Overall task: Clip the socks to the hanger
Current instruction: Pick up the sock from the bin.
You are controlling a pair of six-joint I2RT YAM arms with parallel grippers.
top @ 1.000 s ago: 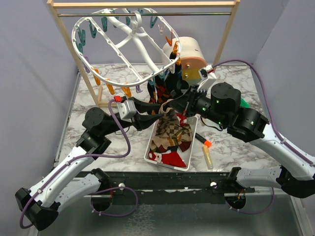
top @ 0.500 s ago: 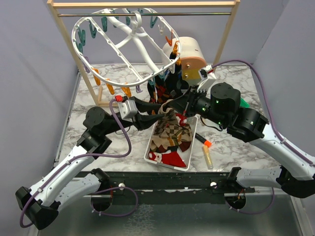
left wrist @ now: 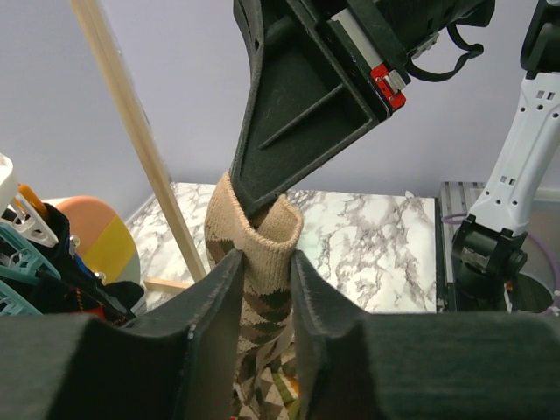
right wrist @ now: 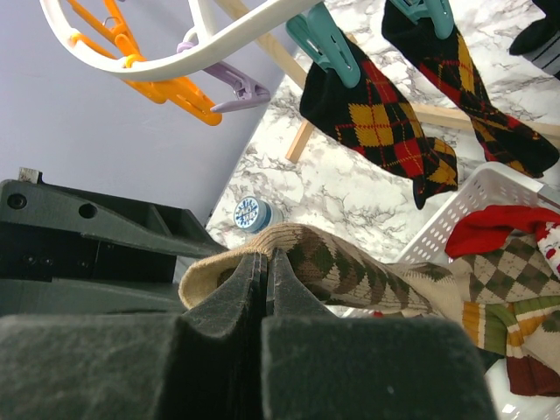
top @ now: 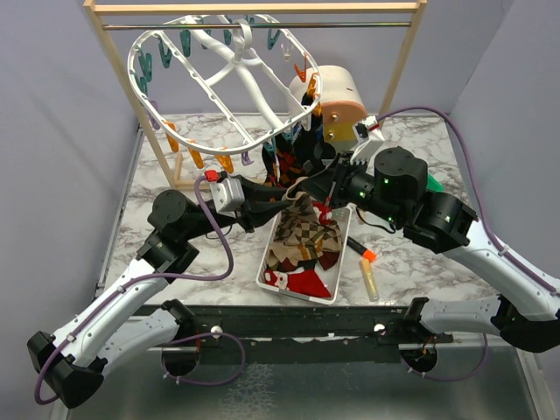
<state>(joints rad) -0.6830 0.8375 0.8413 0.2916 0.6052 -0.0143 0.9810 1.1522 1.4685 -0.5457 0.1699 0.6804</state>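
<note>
A wooden rack (top: 122,66) was seen standing along the back of the marble bench (top: 140,203), and the white oval hanger (top: 223,74) was hung from its metal rod, tilted, with teal and orange clips along its rim. Under the hanger's near edge, two black, red and yellow argyle socks (right wrist: 385,122) were already held by teal clips (right wrist: 324,39). Below and to the right of these, the left fingers (top: 283,208) were reached in from the left and, in the left wrist view, were closing on either side of a tan argyle sock (left wrist: 262,241) just beneath its cuff. The sock was held above the far end of a white basket (top: 268,261), in which more red and tan patterned socks (top: 302,262) were piled. The sock's cuff was pinched by the right fingers (top: 304,189), which were pressed tightly together on the fabric edge, as shown in the right wrist view. Behind the right arm a cream cylinder (top: 337,96) was stood, and an orange-tipped marker (top: 366,252) and a yellowish tube (top: 370,282) were laid on the bench just right of the basket.
</note>
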